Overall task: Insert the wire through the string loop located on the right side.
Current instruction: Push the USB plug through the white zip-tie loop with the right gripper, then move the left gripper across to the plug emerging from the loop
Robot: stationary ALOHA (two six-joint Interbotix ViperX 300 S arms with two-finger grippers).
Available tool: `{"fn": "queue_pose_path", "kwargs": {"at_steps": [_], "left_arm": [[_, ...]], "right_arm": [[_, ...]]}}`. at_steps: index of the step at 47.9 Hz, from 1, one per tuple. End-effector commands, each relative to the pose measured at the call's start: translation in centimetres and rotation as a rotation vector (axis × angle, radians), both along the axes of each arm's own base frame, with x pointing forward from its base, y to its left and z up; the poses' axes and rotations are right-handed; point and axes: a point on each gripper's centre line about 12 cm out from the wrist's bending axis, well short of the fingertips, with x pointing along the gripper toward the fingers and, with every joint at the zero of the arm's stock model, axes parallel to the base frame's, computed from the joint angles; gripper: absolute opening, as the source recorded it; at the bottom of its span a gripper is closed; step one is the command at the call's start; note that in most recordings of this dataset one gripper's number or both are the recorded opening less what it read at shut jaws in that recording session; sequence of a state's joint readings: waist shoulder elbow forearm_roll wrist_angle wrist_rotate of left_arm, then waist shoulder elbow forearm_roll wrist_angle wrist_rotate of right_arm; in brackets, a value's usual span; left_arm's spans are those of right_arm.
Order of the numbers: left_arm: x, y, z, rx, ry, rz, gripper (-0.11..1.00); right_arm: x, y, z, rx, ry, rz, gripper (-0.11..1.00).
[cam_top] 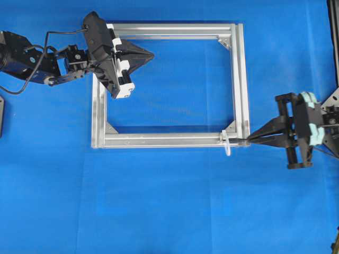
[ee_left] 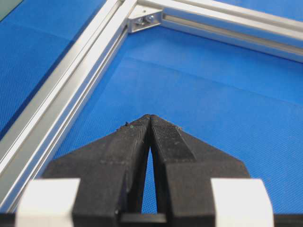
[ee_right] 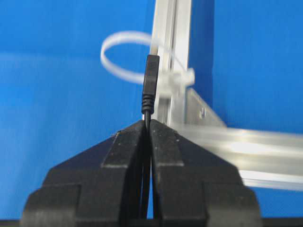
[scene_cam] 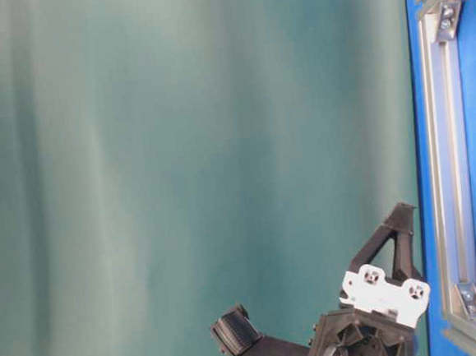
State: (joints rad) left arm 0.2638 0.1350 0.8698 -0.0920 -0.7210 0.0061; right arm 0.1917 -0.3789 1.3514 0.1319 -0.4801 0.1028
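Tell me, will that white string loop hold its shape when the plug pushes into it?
Probably not rigidly: the string loop is a thin strip standing free off the frame, so it may flex aside. The wire, short beyond the right gripper, should stay fairly straight.

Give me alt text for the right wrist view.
The right hand, shut on the wire, holds its black plug tip upright in front of the white string loop, which is fastened to the silver aluminium frame. Whether the tip has entered the loop is unclear. Blue table covering fills the background.
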Motion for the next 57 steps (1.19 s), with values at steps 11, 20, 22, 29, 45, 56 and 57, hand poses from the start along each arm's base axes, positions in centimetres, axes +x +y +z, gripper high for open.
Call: {"fn": "queue_pose_path", "kwargs": {"at_steps": [11,20,22,29,45,56,57], "left_arm": [[0.5,-0.5,1.7,0.017,-0.059,-0.017,0.0],[0.4,-0.7,1.5,0.015,-0.053,-0.023,0.0],[0.5,-0.8,1.6,0.015,-0.055,-0.023,0.0],[0.5,-0.9,1.6,0.016,-0.056,-0.029,0.0],[1.0,-4.6,1.6,-0.016,-0.057,-0.12,0.0],[0.8,-9.2,1.3,-0.046,-0.046,-0.235,0.0],[0.8,-9.6,1.3,-0.048,-0.046,-0.246,0.0]], "right_arm": [[4.3,0.6,0.2,-0.006,-0.041,-0.009,-0.04],[5.0,0.7,0.1,-0.009,-0.036,-0.009,-0.04],[5.0,0.7,0.1,-0.009,-0.035,-0.009,-0.04],[4.9,0.7,0.0,-0.009,-0.03,-0.009,-0.04],[5.0,0.7,0.0,-0.009,-0.029,-0.009,-0.04],[5.0,0.7,0.0,-0.009,-0.029,-0.009,-0.04],[5.0,0.7,0.0,-0.009,-0.029,-0.009,-0.04]]}}
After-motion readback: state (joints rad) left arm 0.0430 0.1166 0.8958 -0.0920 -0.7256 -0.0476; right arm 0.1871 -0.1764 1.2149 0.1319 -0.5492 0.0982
